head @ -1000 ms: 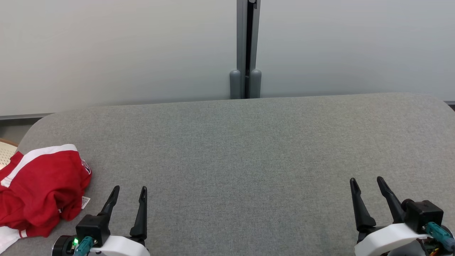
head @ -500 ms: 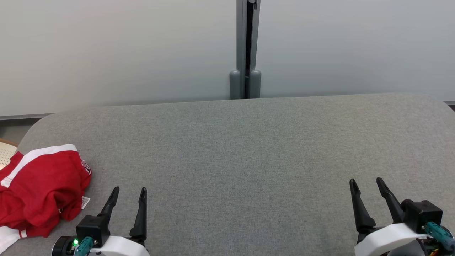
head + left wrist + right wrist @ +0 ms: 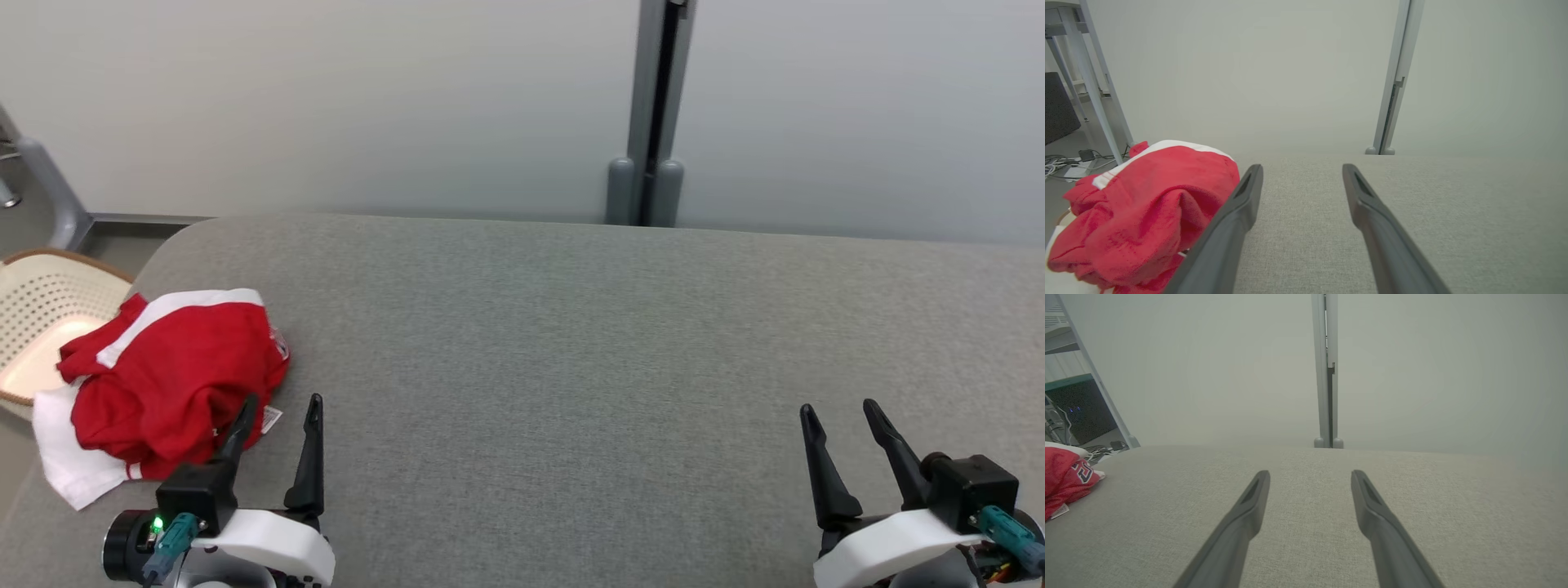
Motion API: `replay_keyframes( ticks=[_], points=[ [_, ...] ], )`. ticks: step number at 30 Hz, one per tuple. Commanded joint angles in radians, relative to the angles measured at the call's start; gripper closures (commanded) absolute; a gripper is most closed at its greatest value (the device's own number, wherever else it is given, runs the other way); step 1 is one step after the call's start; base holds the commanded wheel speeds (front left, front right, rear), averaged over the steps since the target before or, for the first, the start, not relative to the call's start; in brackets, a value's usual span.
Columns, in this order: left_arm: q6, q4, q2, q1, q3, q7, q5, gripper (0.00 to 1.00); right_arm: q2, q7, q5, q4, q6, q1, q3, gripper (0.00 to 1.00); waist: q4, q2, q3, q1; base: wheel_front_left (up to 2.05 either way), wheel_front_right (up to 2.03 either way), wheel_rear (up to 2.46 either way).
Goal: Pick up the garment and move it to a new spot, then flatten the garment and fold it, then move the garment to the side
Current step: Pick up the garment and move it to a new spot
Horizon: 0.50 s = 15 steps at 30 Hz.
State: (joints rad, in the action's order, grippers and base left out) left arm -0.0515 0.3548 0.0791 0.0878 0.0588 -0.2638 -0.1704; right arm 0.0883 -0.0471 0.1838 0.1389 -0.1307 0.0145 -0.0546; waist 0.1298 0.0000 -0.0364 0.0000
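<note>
The left pincer is hovering low over the grey fabric-covered desk, its two long dark fingers standing wide apart and gripping nothing, a small green light glowing on its wrist. Just beside its outer finger, a crumpled red garment with white trim is lying in a heap at the desk's left end, a small white label poking out from its near side. Whether the finger is touching the cloth is not clear. The garment's white cloth is reaching the desk's rounded left edge, and beyond that edge a cream perforated basket is standing. Across the grey surface, the right pincer is hanging near the right end, its fingers likewise spread wide and empty, well apart from the garment. Behind the desk a pale wall is running the full width, broken by a grey upright post with two rounded feet.
</note>
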Motion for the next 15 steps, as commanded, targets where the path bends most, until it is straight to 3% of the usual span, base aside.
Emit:
replay_keyframes(
  ticks=[1,8,15],
  points=[
    [0.004,0.0,0.011,0.014,-0.007,-0.001,-0.003,0.0,0.002,0.005,-0.002,-0.012,0.0,0.0,-0.003,0.0,0.073,0.0,0.005,0.0,0.0,0.0,0.0],
    [0.008,0.001,0.031,0.022,-0.028,-0.001,-0.012,0.0,-0.008,0.02,-0.001,-0.04,0.0,-0.012,-0.03,0.0,0.221,0.0,0.011,0.0,0.0,0.0,0.0],
    [0.01,-0.006,0.034,0.018,-0.039,-0.001,-0.024,0.0,-0.01,0.02,0.0,-0.042,0.0,-0.021,-0.043,0.0,0.308,0.0,0.012,0.0,0.0,0.0,0.0]
  ],
)
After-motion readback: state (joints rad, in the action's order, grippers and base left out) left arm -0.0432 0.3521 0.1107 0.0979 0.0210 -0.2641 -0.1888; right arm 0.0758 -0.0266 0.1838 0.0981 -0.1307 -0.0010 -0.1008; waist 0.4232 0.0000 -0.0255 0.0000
